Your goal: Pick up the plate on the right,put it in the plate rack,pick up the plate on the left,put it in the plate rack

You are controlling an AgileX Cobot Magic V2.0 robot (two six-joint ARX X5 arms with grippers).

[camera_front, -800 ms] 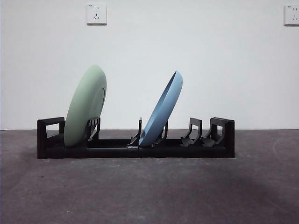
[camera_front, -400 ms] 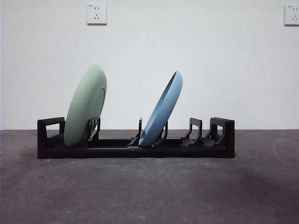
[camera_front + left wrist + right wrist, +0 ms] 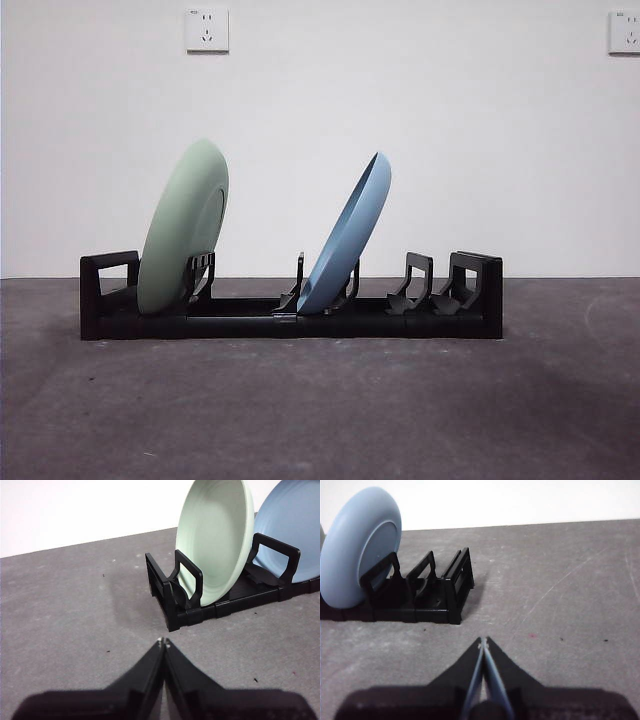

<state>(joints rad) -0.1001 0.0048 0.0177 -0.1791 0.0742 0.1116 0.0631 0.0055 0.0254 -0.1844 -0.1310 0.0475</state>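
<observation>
With the green plate (image 3: 183,228) and blue plate (image 3: 347,235) leaning in the plate rack (image 3: 290,300), both grippers, left gripper (image 3: 163,642) and right gripper (image 3: 483,641), are pressed together, empty, and best kept away from it.

Plate rack (image 3: 290,318): black plastic, smooth, slight sheen on prongs and blocky ends. Green plate (image 3: 183,228): pale, glazed-looking, smooth, soft gloss inside bowl in left wrist view. Blue plate (image 3: 348,235): smooth, satin finish, faint ring visible on back in right wrist view. Surface (image 3: 320,410): dark grey, matt, rough-grained, light scratches and small specks toward 3 o'clock side. Wall (image 3: 400,120): white, flat matt. Left gripper (image 3: 163,642) and right gripper (image 3: 483,641): fingers black, matt, smooth.
</observation>
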